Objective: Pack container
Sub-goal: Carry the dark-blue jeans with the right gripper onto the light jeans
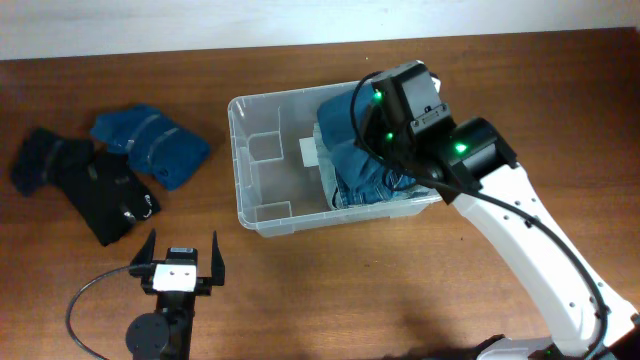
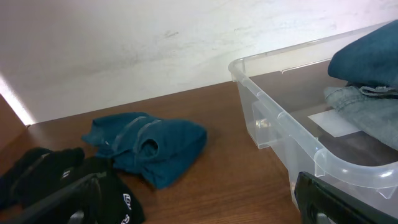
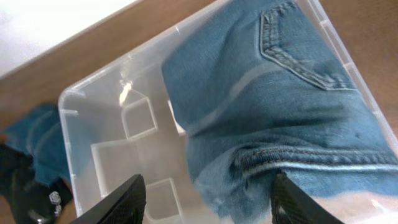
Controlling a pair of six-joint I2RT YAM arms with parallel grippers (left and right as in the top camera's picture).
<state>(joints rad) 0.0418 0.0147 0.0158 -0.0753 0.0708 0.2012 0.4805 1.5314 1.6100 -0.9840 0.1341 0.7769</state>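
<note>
The clear plastic container (image 1: 243, 160) stands mid-table. Folded blue jeans (image 1: 362, 165) fill its right half, and a white label (image 1: 308, 150) shows on its bottom. My right gripper (image 3: 208, 199) hangs open and empty just above the jeans (image 3: 280, 93) and the container (image 3: 68, 118); in the overhead view its wrist (image 1: 405, 100) hides the fingers. My left gripper (image 1: 180, 258) is open and empty, low over the table in front of the container's left end. The left wrist view shows the left gripper (image 2: 199, 208), the container's rim (image 2: 280, 118) and the jeans (image 2: 367, 93).
A teal-blue folded garment (image 1: 150, 145) and a black garment (image 1: 90, 185) lie on the wood table left of the container; both show in the left wrist view, teal (image 2: 149, 146) and black (image 2: 43, 177). A cable (image 1: 85, 300) loops by the left arm's wrist.
</note>
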